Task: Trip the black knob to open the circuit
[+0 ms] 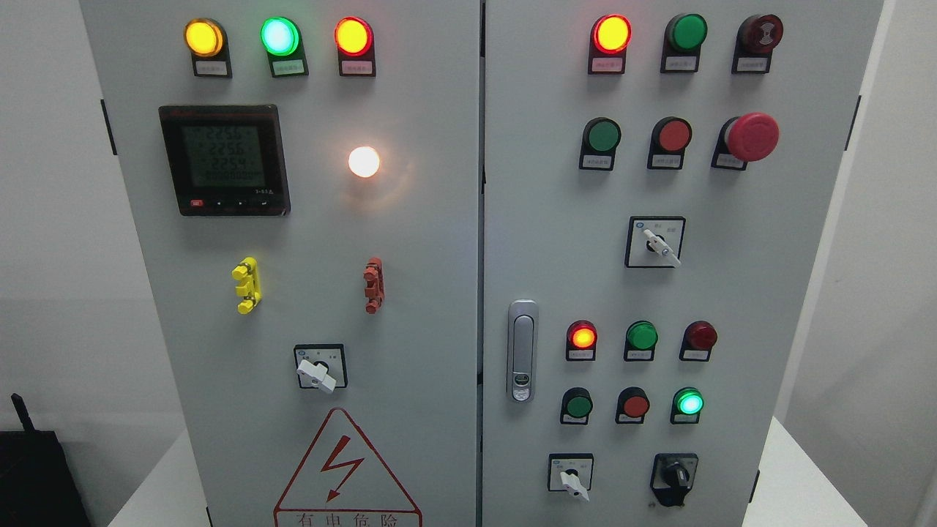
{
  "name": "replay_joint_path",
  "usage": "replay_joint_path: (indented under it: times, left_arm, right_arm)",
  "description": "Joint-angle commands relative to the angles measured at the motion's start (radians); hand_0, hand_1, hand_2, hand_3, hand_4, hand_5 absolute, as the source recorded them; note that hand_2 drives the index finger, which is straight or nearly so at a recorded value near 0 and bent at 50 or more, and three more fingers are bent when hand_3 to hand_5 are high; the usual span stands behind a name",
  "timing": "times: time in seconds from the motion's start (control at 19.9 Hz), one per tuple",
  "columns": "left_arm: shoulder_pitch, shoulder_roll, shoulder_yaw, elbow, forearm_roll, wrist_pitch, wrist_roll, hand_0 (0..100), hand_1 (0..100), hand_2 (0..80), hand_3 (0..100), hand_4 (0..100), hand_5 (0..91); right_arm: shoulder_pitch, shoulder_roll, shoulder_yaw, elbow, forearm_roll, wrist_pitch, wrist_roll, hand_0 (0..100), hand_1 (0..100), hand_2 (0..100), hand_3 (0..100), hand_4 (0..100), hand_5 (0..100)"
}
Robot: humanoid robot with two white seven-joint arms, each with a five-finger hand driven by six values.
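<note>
Black knob [674, 477] sits at 5 o'clock on the right cabinet door [776, 293], pointer roughly vertical. Its labels are too small to read. Warning triangle [346, 476] at 6 o'clock is cropped. Neither hand is in frame, so finger state unknown.

Matt grey painted metal cabinet [439, 293]; glossy black plastic knob [675, 477]; shiny metal latch [522, 350].

The black knob [675, 476] sat at the lower right corner of the grey cabinet's right door [768, 307], on a black mount, its raised grip standing nearly upright, untouched by any hand.
</note>
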Motion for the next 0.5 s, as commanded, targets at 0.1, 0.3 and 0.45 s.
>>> replay_joint_path:
  times: [0.1,0.3,0.45]
  left_arm:
    - [-0.004,0.0,0.001,0.0,0.002,-0.001,0.0,12,39,0.0,0,0,0.0]
    - [-0.002,-0.002,0.001,0.0,0.002,-0.001,0.0,12,39,0.0,0,0,0.0]
    - [-0.002,-0.002,0.001,0.0,0.002,-0.001,0.0,12,39,0.0,0,0,0.0]
  right_arm:
    - [-0.002,0.001,0.003,-0.026,-0.001,-0.017,0.009,0,0,0,3,0,0]
    - [0.0,0.003,-0.001,-0.024,-0.001,-0.019,0.009,0,0,0,0,0,0]
    - [0.003,0.003,-0.008,-0.023,-0.001,-0.019,0.009,1,0,0,0,0,0]
